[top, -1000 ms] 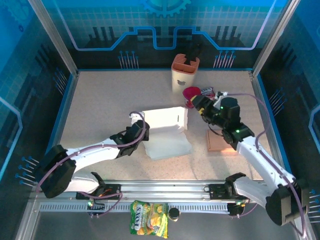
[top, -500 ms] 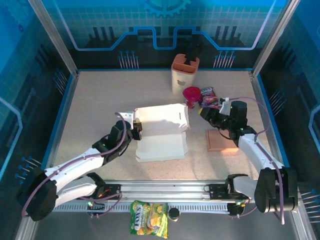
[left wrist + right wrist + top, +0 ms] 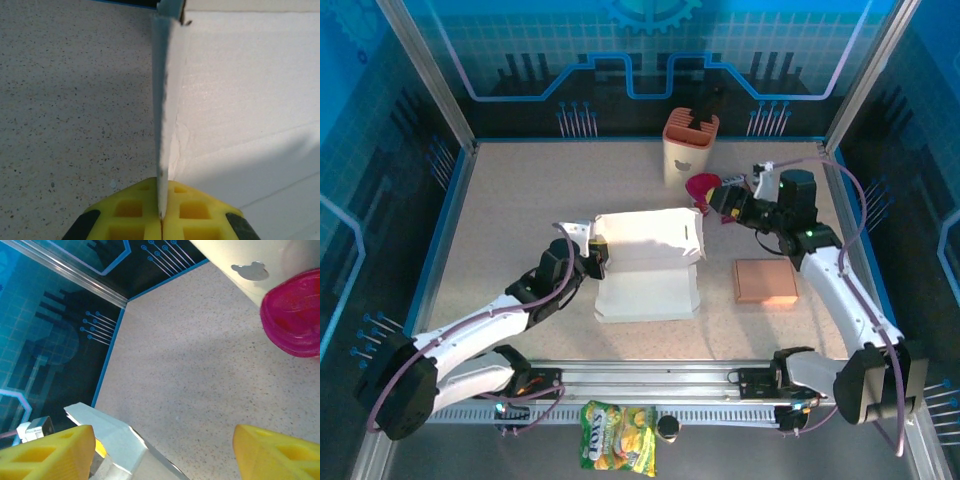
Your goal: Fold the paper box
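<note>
Box: white paper box (image 3: 648, 268) sits mid-frame on the speckled table (image 3: 520, 200), with its upper section raised and a flat panel lying toward the bottom of the picture.
Left gripper (image 3: 592, 256): yellow pads are pinched tight on the thin left side flap (image 3: 167, 100), which the wrist view shows edge-on.
Right gripper (image 3: 725, 202): jaws are spread wide and hold nothing, right of the box's upper right corner and just beside a magenta cup (image 3: 703, 187).
Step in hand: probably bringing the free gripper to the box's right side while the left one anchors it.
How to do it well: the pinch should be firm without creasing the flap. The right arm should approach low from the right of the frame, clear of the cup and the tan holder (image 3: 690, 145). It should take the paper near its fold line and turn it inward along the crease, so the walls stand square.
Risk: a one-sided pull could drag the light box across the table.
</note>
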Robot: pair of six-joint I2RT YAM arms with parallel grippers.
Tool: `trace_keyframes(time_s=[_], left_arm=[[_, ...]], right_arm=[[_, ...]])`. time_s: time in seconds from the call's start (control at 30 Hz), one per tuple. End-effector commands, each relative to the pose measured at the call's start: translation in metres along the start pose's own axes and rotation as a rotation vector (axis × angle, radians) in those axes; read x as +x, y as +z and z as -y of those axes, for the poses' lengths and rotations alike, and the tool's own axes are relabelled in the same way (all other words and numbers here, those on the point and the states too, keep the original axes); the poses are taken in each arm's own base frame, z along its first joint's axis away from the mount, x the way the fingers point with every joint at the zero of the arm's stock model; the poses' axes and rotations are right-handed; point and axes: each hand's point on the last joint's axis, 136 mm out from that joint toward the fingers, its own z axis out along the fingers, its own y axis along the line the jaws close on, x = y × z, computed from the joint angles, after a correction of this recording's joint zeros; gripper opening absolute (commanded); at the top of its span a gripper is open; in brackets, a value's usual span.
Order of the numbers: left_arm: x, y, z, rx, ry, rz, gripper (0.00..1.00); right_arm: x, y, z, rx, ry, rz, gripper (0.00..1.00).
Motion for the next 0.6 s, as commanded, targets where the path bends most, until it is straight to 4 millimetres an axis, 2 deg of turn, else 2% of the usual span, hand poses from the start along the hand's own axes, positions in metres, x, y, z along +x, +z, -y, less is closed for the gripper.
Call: trace_keyframes(time_s=[0.0,0.07,0.2,0.33,0.57], left_arm=[[-0.014,0.000,0.007,0.031,0.011,0.035,0.00],[-0.016,0.000,0.007,0.032,0.011,0.039,0.00],[-0.017,0.000,0.008,0.037,0.013,0.036,0.00],[-0.016,0.001,0.009,0.039,0.014,0.030,0.00],[-0.015,0.004,0.010,0.042,0.013,0.023,0.00]], right_arm=[[0.016,0.008,-0.001,0.067,-0.046,-0.110,0.72],[0.021,0.012,0.002,0.100,-0.056,-0.134,0.67],[0.029,0.015,0.010,0.138,-0.052,-0.154,0.65],[0.036,0.020,0.003,0.116,-0.077,-0.182,0.61],[0.042,0.023,0.004,0.128,-0.093,-0.209,0.56]])
